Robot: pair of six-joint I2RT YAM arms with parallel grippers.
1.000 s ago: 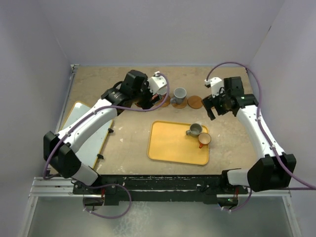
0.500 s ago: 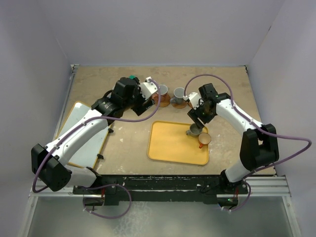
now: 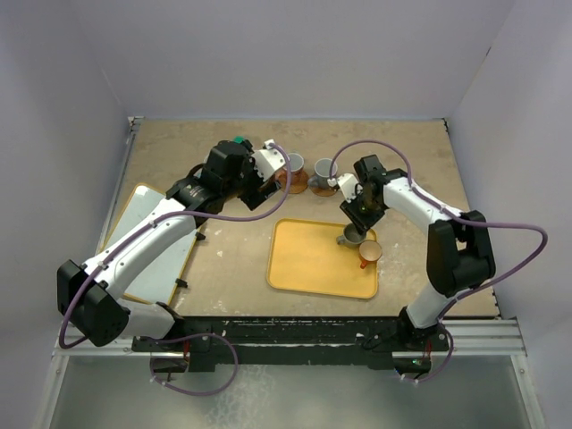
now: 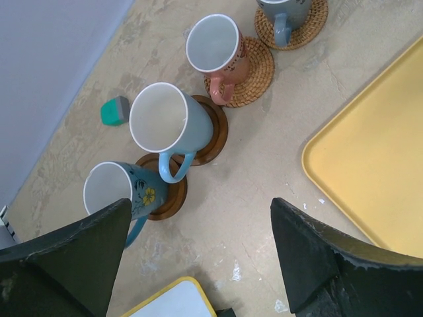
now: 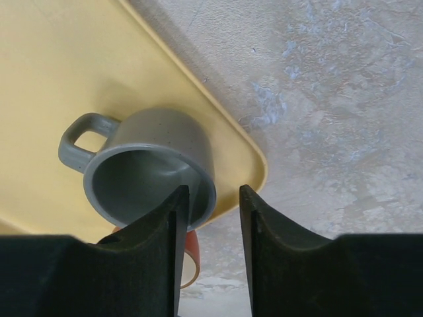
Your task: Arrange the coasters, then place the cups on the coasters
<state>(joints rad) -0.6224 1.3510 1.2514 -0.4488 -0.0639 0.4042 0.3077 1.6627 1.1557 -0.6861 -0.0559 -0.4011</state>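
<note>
Four cups stand on coasters in a row at the back. In the left wrist view these are a floral blue cup (image 4: 114, 193) on a dark coaster (image 4: 165, 196), a large light-blue cup (image 4: 168, 122), a pale pink cup (image 4: 215, 46) on a woven coaster (image 4: 254, 69), and a grey-blue cup (image 4: 284, 10). My left gripper (image 4: 198, 264) (image 3: 253, 188) hangs open above bare table beside them. The small grey cup (image 5: 149, 168) (image 3: 350, 236) stands on the yellow tray (image 5: 66, 66). My right gripper (image 5: 213, 195) (image 3: 356, 219) straddles its rim, one finger inside, a gap outside. The orange cup (image 3: 369, 253) stands next to it.
A teal block (image 4: 114, 110) lies by the back wall behind the blue cups. A white tray with a yellow rim (image 3: 152, 246) sits at the left under my left arm. The yellow tray (image 3: 308, 264) lies at the middle front.
My right arm swung from the back right down over the yellow tray, and its jaws narrowed over the grey cup's rim. My left gripper shifted only slightly leftward near the cups.
</note>
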